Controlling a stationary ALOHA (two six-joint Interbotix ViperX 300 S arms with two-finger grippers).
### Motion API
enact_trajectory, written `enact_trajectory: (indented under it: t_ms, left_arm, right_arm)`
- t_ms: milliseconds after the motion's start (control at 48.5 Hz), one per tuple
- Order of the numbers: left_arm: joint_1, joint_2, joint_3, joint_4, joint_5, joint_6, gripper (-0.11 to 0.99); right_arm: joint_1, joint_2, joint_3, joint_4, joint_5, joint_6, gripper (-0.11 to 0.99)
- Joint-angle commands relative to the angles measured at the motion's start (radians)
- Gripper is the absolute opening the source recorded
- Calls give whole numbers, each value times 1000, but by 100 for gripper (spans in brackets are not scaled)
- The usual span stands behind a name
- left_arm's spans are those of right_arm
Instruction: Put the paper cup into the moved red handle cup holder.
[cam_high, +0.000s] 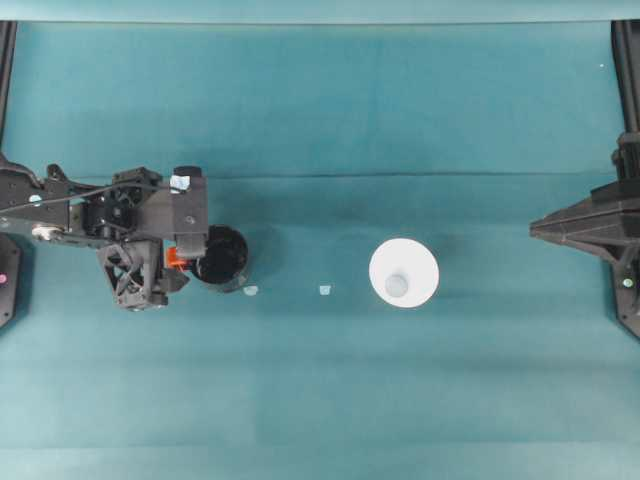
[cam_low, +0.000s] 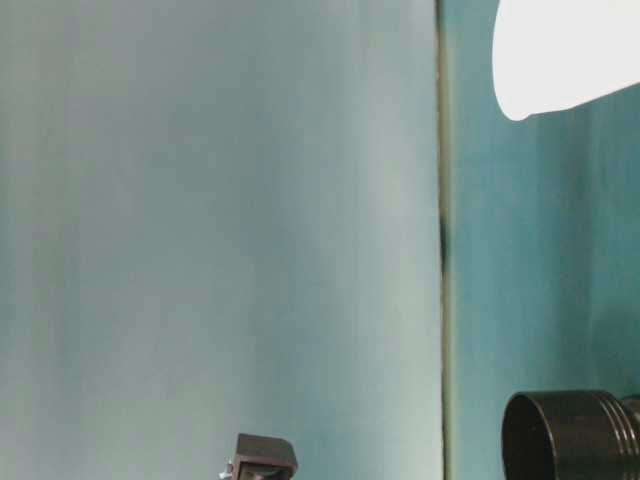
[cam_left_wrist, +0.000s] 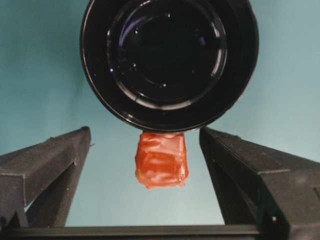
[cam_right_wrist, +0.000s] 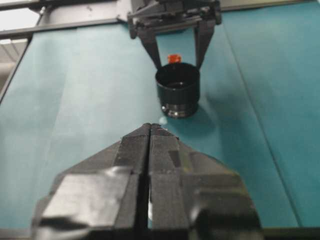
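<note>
The red handle cup holder (cam_high: 222, 255) is a glossy black cylinder standing upright left of centre, with its orange-red handle (cam_high: 175, 258) pointing left. My left gripper (cam_high: 190, 257) is open, and in the left wrist view its fingers (cam_left_wrist: 55, 160) stand on either side of the handle (cam_left_wrist: 161, 159) without touching it. The white paper cup (cam_high: 403, 273) stands upright right of centre, untouched. My right gripper (cam_high: 535, 230) is shut and empty at the right edge, well away from the cup. From the right wrist view, the right gripper (cam_right_wrist: 150, 131) points at the holder (cam_right_wrist: 177, 90).
Two small pale tape marks (cam_high: 251, 291) (cam_high: 325, 290) lie on the teal cloth between holder and cup. Dark frame posts (cam_high: 625, 70) stand at the far corners. Open cloth stretches toward the front edge.
</note>
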Motion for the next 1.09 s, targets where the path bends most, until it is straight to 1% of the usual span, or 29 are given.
enact_trajectory:
  t_ms: [0, 124, 144, 206, 227, 268, 310, 330, 392, 413, 433, 495, 578, 660, 722, 825, 846, 970, 1011, 1073]
  left_arm:
    - [3, -5, -9, 2, -3, -2, 95]
    - [2, -5, -11, 2, -3, 0, 91]
    - [3, -5, -11, 3, -3, 2, 90]
    - [2, -5, -11, 2, -2, 2, 83]
    - [2, -5, -11, 3, -3, 3, 79]
    - [0, -5, -11, 2, -2, 3, 70]
    - [-5, -5, -12, 2, -2, 2, 58]
    - [-6, -3, -12, 2, -2, 2, 52]
    - [-6, -3, -15, 2, 3, 2, 33]
    - [-6, -2, -17, 2, 5, 3, 29]
    - [-6, -2, -17, 2, 8, 3, 27]
    - [-6, 2, -20, 2, 12, 5, 27]
    - [-6, 0, -20, 3, 17, 17, 27]
    - [-6, 0, -21, 2, 17, 31, 27]
    - [-6, -2, -25, 2, 15, 40, 27]
    - [-5, -15, -46, 2, 35, 43, 27]
    - [-6, -25, -55, 2, 46, 43, 27]
    - [-5, -87, -124, 2, 141, 41, 27]
    - [-5, -107, -149, 2, 183, 41, 27]
    - [-5, -138, -195, 2, 259, 41, 27]
  right_arm:
    - [-2, 8, -20, 2, -6, 9, -11]
    - [-2, 8, -18, 2, -5, 9, -11]
    - [-2, 8, -20, 2, -6, 9, -11]
    - [-2, 8, -18, 2, -6, 9, -11]
    - [-2, 8, -18, 2, -6, 9, -11]
    - [-2, 6, -18, 2, -5, 9, -11]
    - [-2, 8, -18, 0, -5, 9, -11]
    - [-2, 6, -20, 2, -5, 9, -11]
    - [-2, 6, -18, 2, -6, 9, -11]
    - [-2, 6, -18, 2, -5, 9, -11]
    - [-2, 6, -18, 0, -6, 9, -11]
    - [-2, 6, -18, 2, -5, 9, -11]
    - [-2, 6, -17, 2, -6, 8, -11]
    - [-2, 6, -18, 0, -5, 8, -11]
    - [-2, 6, -17, 2, -6, 9, -11]
    - [-2, 6, -18, 0, -6, 9, -11]
    - [-2, 6, -17, 2, -5, 9, -11]
    - [-2, 6, -18, 0, -5, 9, -11]
    - [-2, 6, -17, 2, -5, 8, -11]
    - [-2, 6, -17, 0, -5, 8, -11]
